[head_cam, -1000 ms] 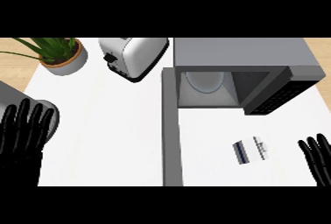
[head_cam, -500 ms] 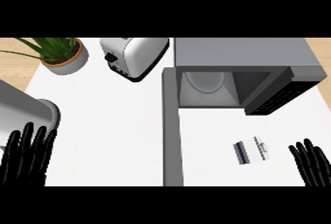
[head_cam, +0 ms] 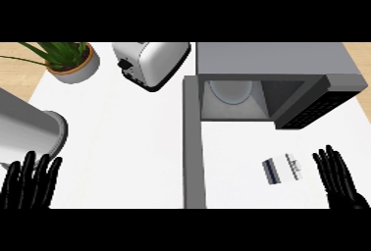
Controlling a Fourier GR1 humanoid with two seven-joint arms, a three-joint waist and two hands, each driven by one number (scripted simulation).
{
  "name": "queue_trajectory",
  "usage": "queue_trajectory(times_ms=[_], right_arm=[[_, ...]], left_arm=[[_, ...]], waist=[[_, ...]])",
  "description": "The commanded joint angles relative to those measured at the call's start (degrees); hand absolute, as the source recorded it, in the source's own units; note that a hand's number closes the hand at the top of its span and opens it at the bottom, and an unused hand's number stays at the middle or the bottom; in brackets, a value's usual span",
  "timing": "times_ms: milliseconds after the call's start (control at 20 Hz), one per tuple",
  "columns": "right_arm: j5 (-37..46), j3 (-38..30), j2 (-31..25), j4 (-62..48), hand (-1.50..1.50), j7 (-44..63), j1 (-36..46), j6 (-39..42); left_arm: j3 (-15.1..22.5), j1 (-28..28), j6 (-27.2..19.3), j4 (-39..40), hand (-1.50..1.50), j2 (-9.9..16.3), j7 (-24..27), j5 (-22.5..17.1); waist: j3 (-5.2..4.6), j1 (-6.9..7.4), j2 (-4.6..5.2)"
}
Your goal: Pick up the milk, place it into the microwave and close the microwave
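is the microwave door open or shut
Open: the microwave shows its cavity and the plate inside, with the door swung out toward the robot.

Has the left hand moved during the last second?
Yes. The left hand has drawn down toward the view's lower edge, farther from the plant pot.

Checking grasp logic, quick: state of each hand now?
Left hand: open, holding nothing.
Right hand: open, holding nothing, beside the milk.

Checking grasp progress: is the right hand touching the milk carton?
Apart. The head view shows bare counter between the right hand and the milk carton.
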State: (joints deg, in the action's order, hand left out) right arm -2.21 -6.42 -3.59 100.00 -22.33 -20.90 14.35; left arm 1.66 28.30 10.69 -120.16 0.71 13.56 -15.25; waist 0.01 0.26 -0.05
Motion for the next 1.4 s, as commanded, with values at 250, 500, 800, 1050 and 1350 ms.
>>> queue_trajectory(times_ms=[250, 500, 800, 1050, 1350], right_arm=[[5.6, -2.4, 1.9, -16.2, -1.5, -10.7, 4.0, -5.6], [5.8, -6.4, -1.3, -34.3, -1.5, -18.6, 13.9, -5.6], [5.5, -8.3, -4.1, -44.1, -1.5, -24.1, 19.1, -4.9], [7.1, -9.4, -5.8, -54.9, -1.5, -33.5, 20.7, -5.7], [8.3, -10.2, -6.4, -67.5, -1.5, -38.6, 29.2, -7.8]], left_arm=[[-0.5, 5.5, 4.2, 2.0, -1.5, 0.3, 5.3, -0.1], [-0.3, 5.8, 2.9, -1.8, -1.5, -0.2, 3.4, -0.4], [-1.4, 5.6, 4.5, 0.9, -1.5, 0.6, 6.6, -1.1], [1.3, 5.8, 2.0, -4.6, -1.5, -0.6, -0.2, -1.1], [3.0, 11.6, 4.5, -0.7, -1.5, -0.7, 9.0, 2.0]], waist=[[-0.01, -0.01, -0.01], [0.02, 0.16, 0.04], [0.01, 0.11, 0.03], [0.03, 0.06, 0.05], [0.06, 0.62, 0.06]])
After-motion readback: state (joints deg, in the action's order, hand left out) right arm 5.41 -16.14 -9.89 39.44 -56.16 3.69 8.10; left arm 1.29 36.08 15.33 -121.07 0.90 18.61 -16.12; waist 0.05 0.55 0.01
